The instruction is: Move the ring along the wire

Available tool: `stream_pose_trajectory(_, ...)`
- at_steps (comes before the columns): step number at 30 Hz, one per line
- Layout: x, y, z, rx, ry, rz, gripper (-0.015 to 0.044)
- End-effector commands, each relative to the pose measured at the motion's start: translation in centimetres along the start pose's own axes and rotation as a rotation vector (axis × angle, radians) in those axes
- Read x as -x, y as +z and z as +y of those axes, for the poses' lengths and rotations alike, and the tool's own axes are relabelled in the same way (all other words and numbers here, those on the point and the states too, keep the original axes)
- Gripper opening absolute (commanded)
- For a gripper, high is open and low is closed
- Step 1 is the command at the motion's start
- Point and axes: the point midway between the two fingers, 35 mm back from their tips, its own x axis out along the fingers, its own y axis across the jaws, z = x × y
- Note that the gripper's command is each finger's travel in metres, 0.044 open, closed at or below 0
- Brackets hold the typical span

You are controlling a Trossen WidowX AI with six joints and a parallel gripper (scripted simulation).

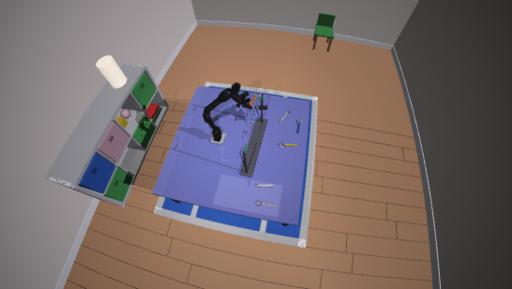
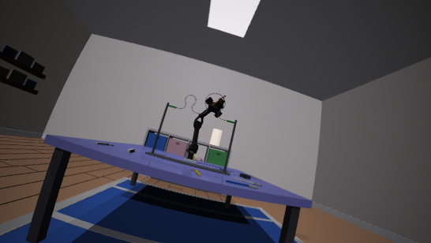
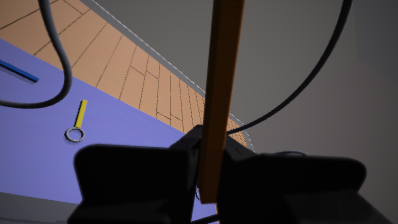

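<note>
My gripper (image 1: 248,101) (image 3: 204,130) is shut on the orange handle (image 1: 252,99) (image 2: 216,103) (image 3: 225,65), high above the table. The ring is a faint pale loop at the handle's far end in the top view and outside the wrist view; I cannot tell its gap to the wire. The grey wire (image 2: 190,95) (image 3: 69,77) has a small bump and a large loop around the gripper in the exterior view. Green parts (image 2: 172,106) (image 2: 231,121) meet the left post (image 2: 160,128) and right post (image 2: 231,146); the gripper is nearer the right post.
The posts stand on a long dark base (image 1: 256,145) on the purple table (image 1: 188,164). A yellow-handled ring tool (image 1: 291,144) (image 3: 81,114), a blue tool (image 1: 298,127) and several grey tools lie on the table. A dark block (image 2: 245,176) lies near the right post.
</note>
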Motion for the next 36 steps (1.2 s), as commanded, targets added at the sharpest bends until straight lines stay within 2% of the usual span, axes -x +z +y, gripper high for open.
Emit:
stream_pose_trajectory(1,0.0,-0.1,-0.1,0.050,-0.022,-0.003,-0.0150)
stream_pose_trajectory(36,-0.1,0.2,-1.5,0.439,-0.195,-0.053,-0.0150)
